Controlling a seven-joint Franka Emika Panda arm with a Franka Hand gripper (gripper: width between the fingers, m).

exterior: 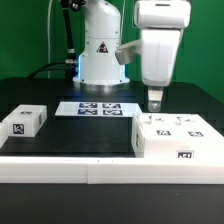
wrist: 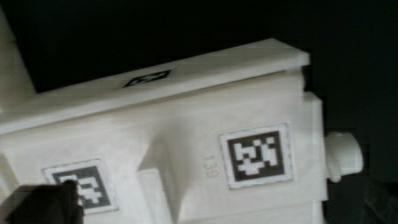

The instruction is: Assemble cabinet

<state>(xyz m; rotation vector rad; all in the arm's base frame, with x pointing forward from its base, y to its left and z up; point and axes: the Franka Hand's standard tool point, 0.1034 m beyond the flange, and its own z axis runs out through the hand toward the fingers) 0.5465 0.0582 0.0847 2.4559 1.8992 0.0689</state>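
The large white cabinet box lies on the black table at the exterior view's right, with several small tags on its top and one on its front. My gripper hangs just above the box's back left corner. In the wrist view the box fills the picture, showing tags and a round knob on its side. The gripper is open with the fingers clear of the box; one dark finger shows at the edge and it holds nothing. A smaller white block with a tag lies at the exterior view's left.
The marker board lies flat in the middle, in front of the robot's white base. A white raised rim runs along the table's front edge. Black table surface lies between the small block and the box.
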